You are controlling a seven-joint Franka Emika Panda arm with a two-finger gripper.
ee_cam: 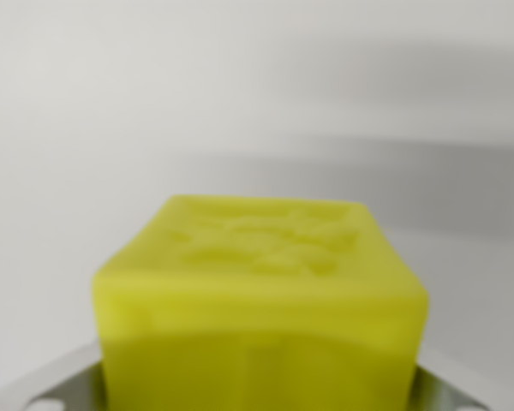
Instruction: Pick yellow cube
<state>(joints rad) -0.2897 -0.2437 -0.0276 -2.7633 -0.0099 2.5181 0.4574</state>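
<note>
The yellow cube [265, 274] fills the lower middle of the wrist view, very close to the camera and blurred. Its top face carries a raised, embossed pattern. Grey metal parts of my gripper [261, 390] show at the bottom left and bottom right corners, hard against the cube's two sides. The gripper appears shut on the cube, though the contact itself lies at the frame's bottom edge and is partly cut off.
Behind the cube lies a plain white surface [240, 94]. A soft grey shadow band [394, 180] crosses it on the wrist view's right. No other objects are in sight.
</note>
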